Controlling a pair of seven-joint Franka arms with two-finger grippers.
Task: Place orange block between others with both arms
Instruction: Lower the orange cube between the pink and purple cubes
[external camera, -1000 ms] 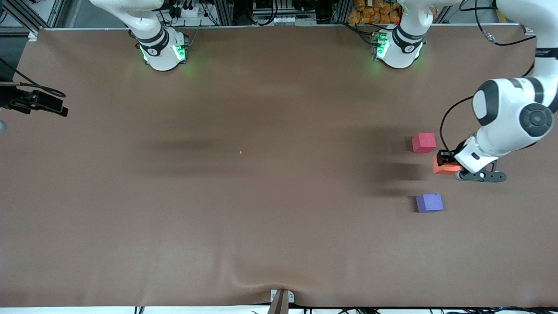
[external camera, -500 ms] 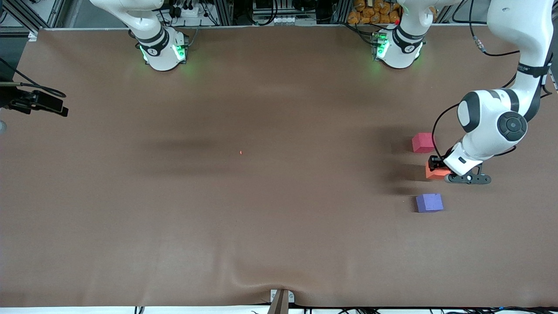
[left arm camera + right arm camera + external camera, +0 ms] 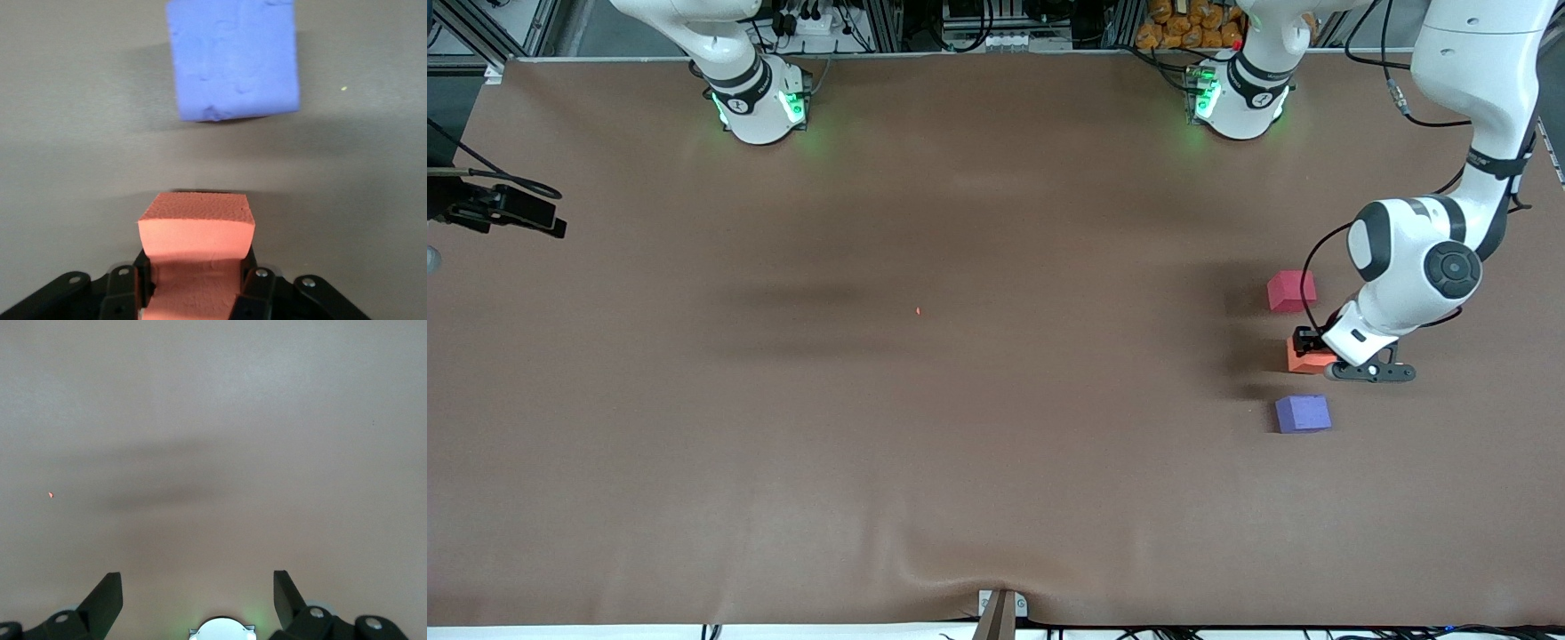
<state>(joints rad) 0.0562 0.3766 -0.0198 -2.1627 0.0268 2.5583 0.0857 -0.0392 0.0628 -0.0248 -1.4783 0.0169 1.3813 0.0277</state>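
Note:
My left gripper (image 3: 1309,349) is shut on the orange block (image 3: 1302,356), its two black fingers pressing the cube's sides (image 3: 197,230). The block sits low over the table in the gap between the others. The pinkish-red cube (image 3: 1291,291) lies farther from the front camera than the block. The purple cube (image 3: 1303,413) lies nearer to that camera and fills much of the left wrist view (image 3: 231,57). My right gripper (image 3: 197,587) is open over bare brown table with nothing between its fingers. In the front view that arm's base (image 3: 756,98) and gripper show.
The black right gripper (image 3: 503,209) juts in at the right arm's end of the table. A tiny red speck (image 3: 918,310) lies mid-table. The left arm's green-lit base (image 3: 1238,98) stands at the table's back edge. The brown mat (image 3: 960,462) covers the table.
The left arm has carried the orange block a short way toward the right arm's end, from beside the two cubes into the gap between them. The right gripper's view is unchanged.

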